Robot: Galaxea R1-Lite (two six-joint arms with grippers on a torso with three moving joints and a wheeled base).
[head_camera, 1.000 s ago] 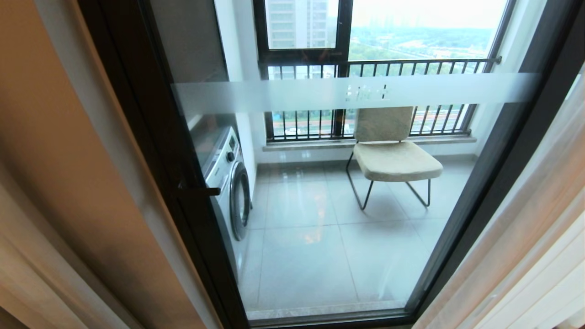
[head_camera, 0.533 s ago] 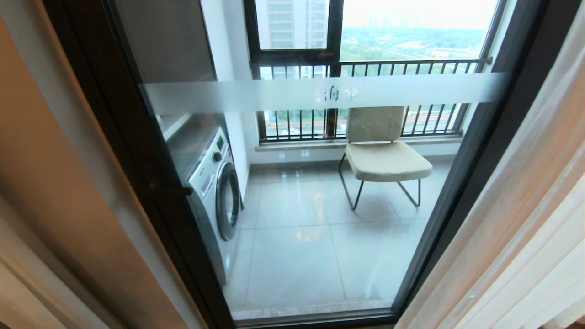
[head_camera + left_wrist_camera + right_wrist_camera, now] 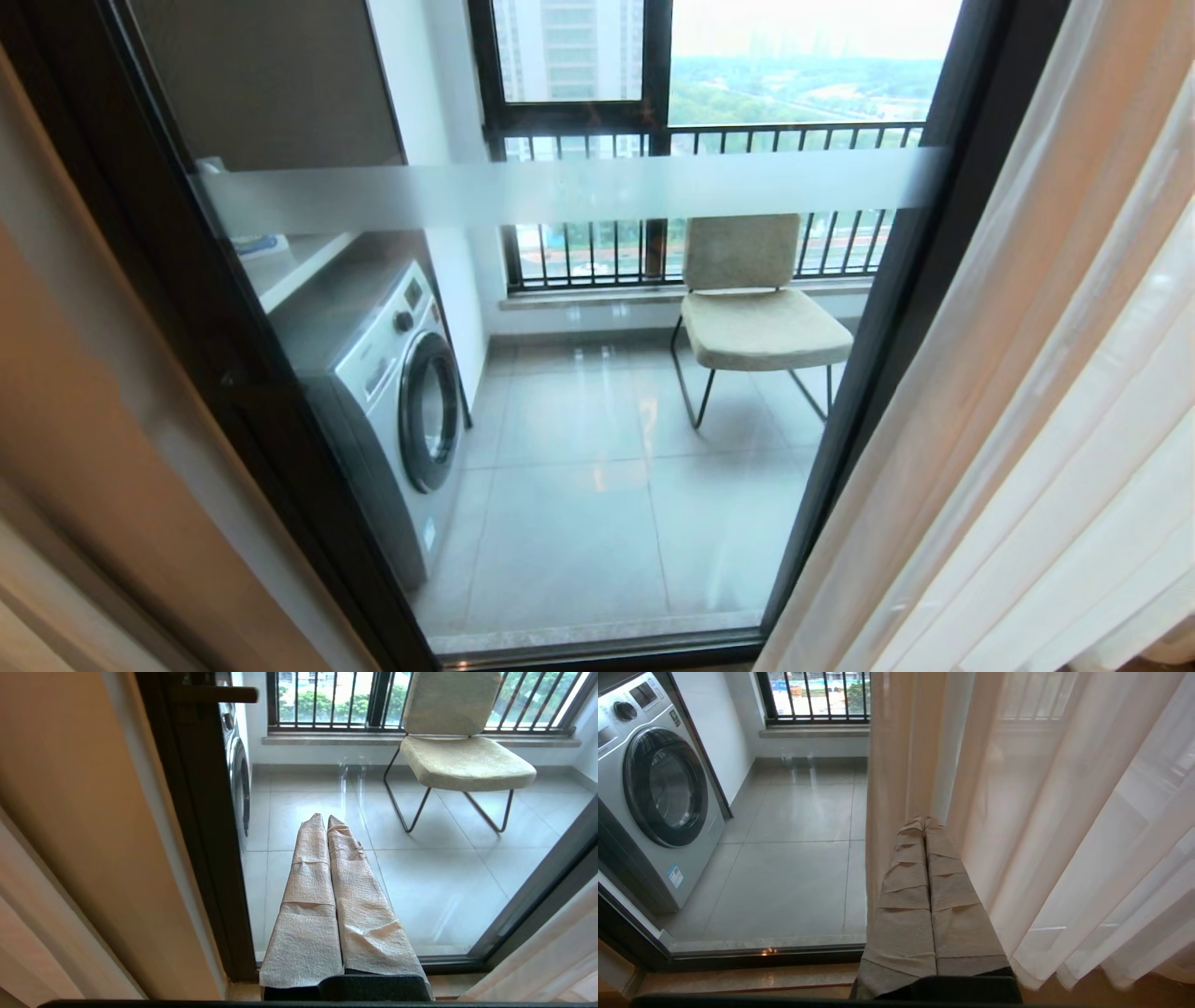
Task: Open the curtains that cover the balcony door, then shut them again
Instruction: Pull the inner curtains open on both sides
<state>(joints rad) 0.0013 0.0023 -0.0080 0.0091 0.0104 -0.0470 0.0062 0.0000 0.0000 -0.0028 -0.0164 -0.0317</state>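
Note:
The balcony door (image 3: 560, 191) fills the head view: clear glass in a thick black frame with a frosted white band across it. It stands uncovered in the middle. The sheer white curtains (image 3: 1027, 420) hang in folds along its right side. My left gripper (image 3: 326, 817) is shut, its paper-wrapped fingers pressed together, pointing at the glass near the door's left frame. Just in front of the sheer curtains' (image 3: 1064, 812) left edge my right gripper (image 3: 925, 820) is shut and empty. Whether it touches the fabric I cannot tell. Neither arm shows in the head view.
Behind the glass stand a washing machine (image 3: 392, 392) on the left and a beige chair (image 3: 756, 317) before a barred window. A dark door handle (image 3: 215, 694) juts from the left frame. A smooth beige surface (image 3: 93, 420) borders the door on the left.
The whole head view has slid leftward, so the camera has swung right. More of the sheer curtains now shows on the right and less of the beige surface on the left.

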